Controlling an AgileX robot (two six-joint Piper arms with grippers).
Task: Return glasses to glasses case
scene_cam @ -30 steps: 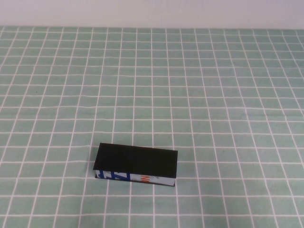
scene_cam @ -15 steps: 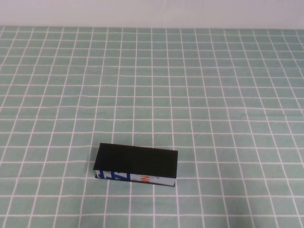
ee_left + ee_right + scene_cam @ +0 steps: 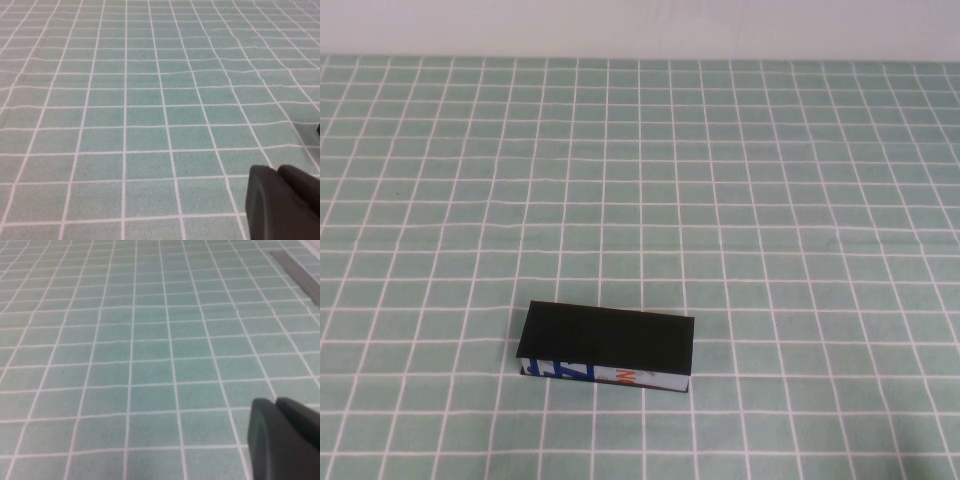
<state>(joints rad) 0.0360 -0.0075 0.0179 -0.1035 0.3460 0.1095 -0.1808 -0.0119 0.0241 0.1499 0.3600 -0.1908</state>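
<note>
You've got the case lying shut, flap down, on the tabletop, near edge, a bit left of centre, printed strip facing you. No glasses anywhere in view, so judging by that they may already be inside; can't confirm.

Neither arm shows in the high view. Left claw: only a dark tip at the corner of its wrist cam, over bare cloth, holding nothing visible; it's fully shut. Right claw: same story, dark tip over bare cloth, fully shut.

Handling, my read: case looks like a stiff, light box w/ matte skin, prob decent grip. Take it across the short width, mid-length. It'll likely slide on cloth if nudged, so approach straight down.
</note>
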